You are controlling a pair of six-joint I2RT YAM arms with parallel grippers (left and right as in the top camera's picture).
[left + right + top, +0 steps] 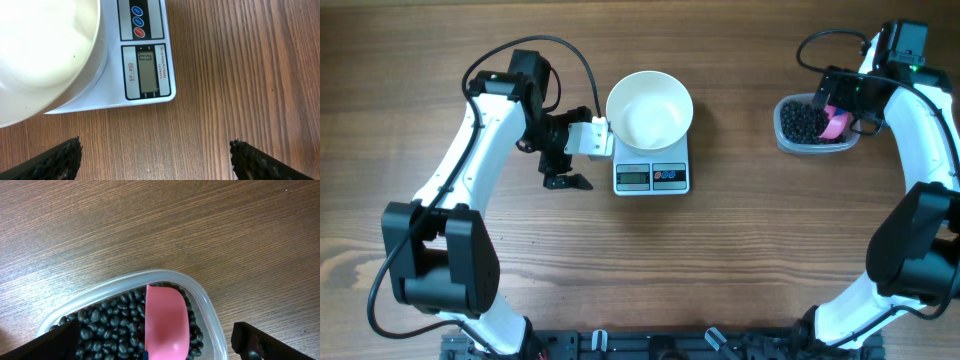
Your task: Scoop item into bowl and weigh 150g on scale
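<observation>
The beans (803, 122) lie in a clear tub (781, 140) near the tabletop's far right corner, with a pink scoop (836, 124) resting among them. The bowl (649, 110) sits on the scale (652, 172), mid-tabletop toward the far edge. The left gripper (156, 145) hangs released just left of the scale. The right gripper (156, 327) is spread wide over the tub, grasping nothing.

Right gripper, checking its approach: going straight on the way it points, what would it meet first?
Most likely the pink scoop, lying on the black beans in the clear tub; it sits centred between the open jaws, though depth is unclear.
</observation>
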